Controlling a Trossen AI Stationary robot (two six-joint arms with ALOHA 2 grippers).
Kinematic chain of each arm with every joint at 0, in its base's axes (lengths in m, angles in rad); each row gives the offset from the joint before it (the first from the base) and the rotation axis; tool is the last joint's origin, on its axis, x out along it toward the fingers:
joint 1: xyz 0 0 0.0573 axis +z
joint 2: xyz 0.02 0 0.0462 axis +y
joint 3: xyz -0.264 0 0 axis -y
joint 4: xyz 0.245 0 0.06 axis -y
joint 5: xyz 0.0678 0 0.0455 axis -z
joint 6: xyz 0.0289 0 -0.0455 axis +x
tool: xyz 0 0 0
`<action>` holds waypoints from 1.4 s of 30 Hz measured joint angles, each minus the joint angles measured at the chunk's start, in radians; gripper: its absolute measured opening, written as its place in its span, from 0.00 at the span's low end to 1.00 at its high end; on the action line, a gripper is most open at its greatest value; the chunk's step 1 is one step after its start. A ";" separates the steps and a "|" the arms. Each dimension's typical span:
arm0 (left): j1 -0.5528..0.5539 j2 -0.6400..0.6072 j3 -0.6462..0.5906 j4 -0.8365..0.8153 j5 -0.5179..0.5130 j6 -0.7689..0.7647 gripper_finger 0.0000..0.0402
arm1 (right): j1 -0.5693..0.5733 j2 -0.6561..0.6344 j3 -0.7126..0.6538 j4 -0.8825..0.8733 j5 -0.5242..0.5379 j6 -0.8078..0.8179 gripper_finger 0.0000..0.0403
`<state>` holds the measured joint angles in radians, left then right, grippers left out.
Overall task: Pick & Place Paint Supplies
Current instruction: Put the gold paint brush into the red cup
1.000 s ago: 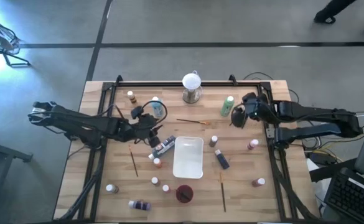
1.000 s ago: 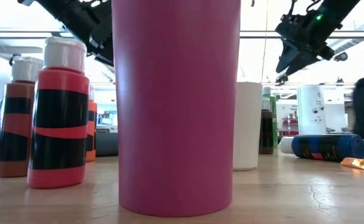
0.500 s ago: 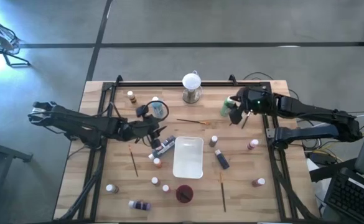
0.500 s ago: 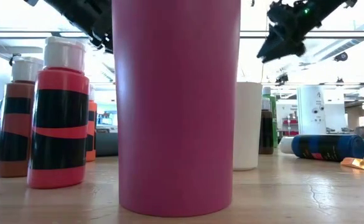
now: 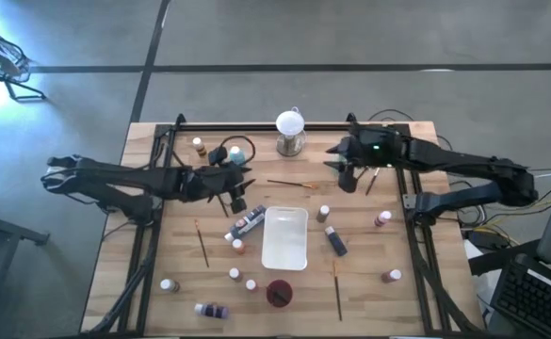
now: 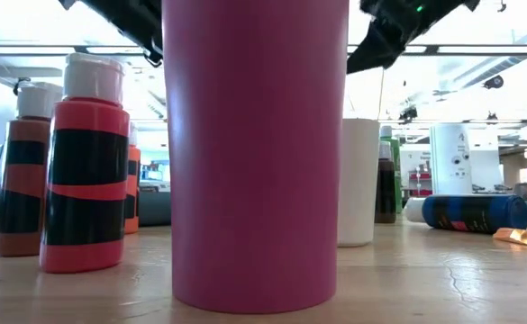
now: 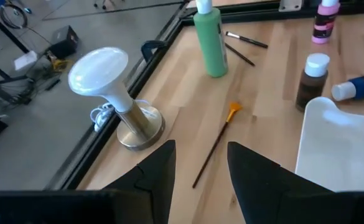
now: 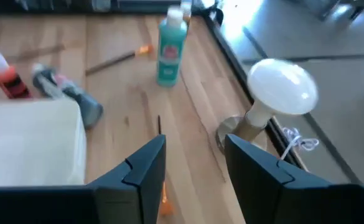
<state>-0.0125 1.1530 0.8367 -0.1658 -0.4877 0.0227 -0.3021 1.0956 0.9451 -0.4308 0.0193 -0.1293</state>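
Right wrist view: right gripper [image 8: 193,163] jaws spread, empty; ahead lies a brush [image 8: 160,163], its long axis running straight away from them.

You have about thirteen small white-capped paint bottles [image 5: 324,214] on the table, three of them lying down. You can count at least four thin brushes [image 5: 337,287], one white tray [image 5: 285,238], one dark red cup [image 5: 279,294] and one white globe [image 5: 290,123].
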 joint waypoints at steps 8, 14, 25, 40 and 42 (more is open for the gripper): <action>0.112 0.000 -0.004 0.001 0.125 0.001 0.38 | 0.000 0.256 0.179 -0.282 -0.001 -0.021 0.37; 0.132 0.000 -0.005 0.017 0.102 0.001 0.38 | -0.004 0.404 0.328 -0.450 0.006 -0.028 0.41; 0.131 -0.002 -0.006 0.016 0.094 -0.009 0.38 | -0.012 0.510 0.451 -0.536 0.008 -0.007 0.53; 0.131 -0.002 -0.007 -0.027 0.097 -0.045 0.38 | -0.089 0.558 0.453 -0.534 0.001 -0.073 0.51; 0.131 -0.002 -0.007 -0.038 0.097 -0.046 0.38 | -0.090 0.563 0.453 -0.532 0.000 -0.074 0.52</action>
<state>0.1184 1.1515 0.8295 -0.2034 -0.3904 -0.0231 -0.3923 1.6581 1.3979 -0.9630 0.0193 -0.2028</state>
